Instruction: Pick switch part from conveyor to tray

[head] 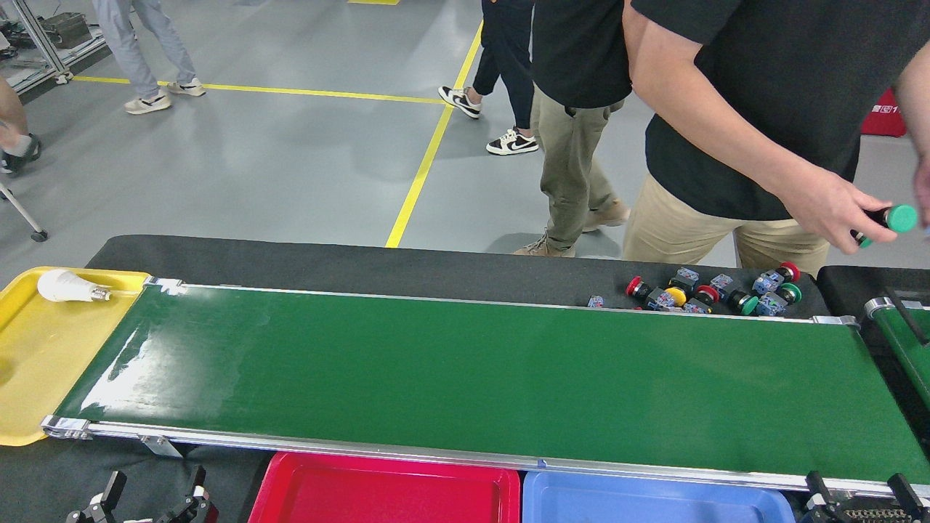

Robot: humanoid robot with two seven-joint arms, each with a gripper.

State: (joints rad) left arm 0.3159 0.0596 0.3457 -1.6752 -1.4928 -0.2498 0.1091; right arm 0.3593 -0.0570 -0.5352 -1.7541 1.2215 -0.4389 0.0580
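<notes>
The conveyor (pixel 465 370) is a wide dark-green belt with silver rails, and nothing lies on it. A pile of switch parts (pixel 716 292) with red, green and yellow caps sits on the black cloth beyond its far right rail. A person's hand (pixel 835 214) holds a green-capped switch part (pixel 890 221) above that corner. A red tray (pixel 385 490) and a blue tray (pixel 654 501) sit below the near rail. My left gripper (pixel 149 490) shows at the bottom left with its fingers apart. My right gripper (pixel 861 494) peeks in at the bottom right, fingers also apart.
A yellow tray (pixel 43 363) at the belt's left end holds a white light bulb (pixel 69 285). A narrower second green belt (pixel 904 341) starts at the far right. Several people stand behind the table.
</notes>
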